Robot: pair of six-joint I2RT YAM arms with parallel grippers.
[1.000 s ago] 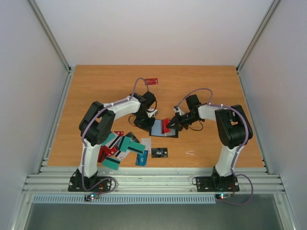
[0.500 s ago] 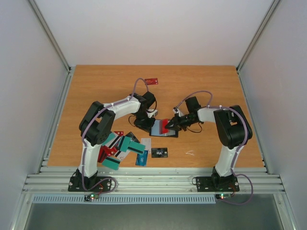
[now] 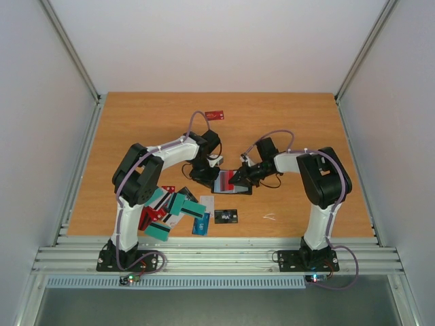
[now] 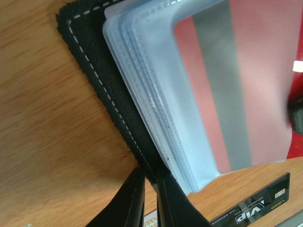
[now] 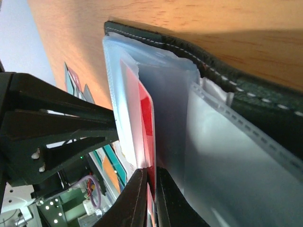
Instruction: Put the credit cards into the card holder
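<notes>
The card holder (image 3: 225,185) lies open mid-table, black outside with pale clear sleeves. My left gripper (image 3: 206,178) is shut on the stitched black cover edge (image 4: 94,80) at the holder's left side, its fingertips (image 4: 150,177) pinching that edge. My right gripper (image 3: 239,177) is shut on a red credit card (image 5: 147,124), which stands partly inside a clear sleeve (image 5: 170,118). In the left wrist view the red card (image 4: 265,71) with its dark stripe shows through the sleeve. More credit cards (image 3: 171,209) lie heaped at the front left.
A black card with white print (image 3: 226,216) and a blue card (image 3: 200,225) lie in front of the holder. A lone red card (image 3: 215,115) sits far back. A small white scrap (image 3: 270,216) lies at the front right.
My right gripper has moved a little to the left, carrying the red card further into the holder. The left arm has not moved.
</notes>
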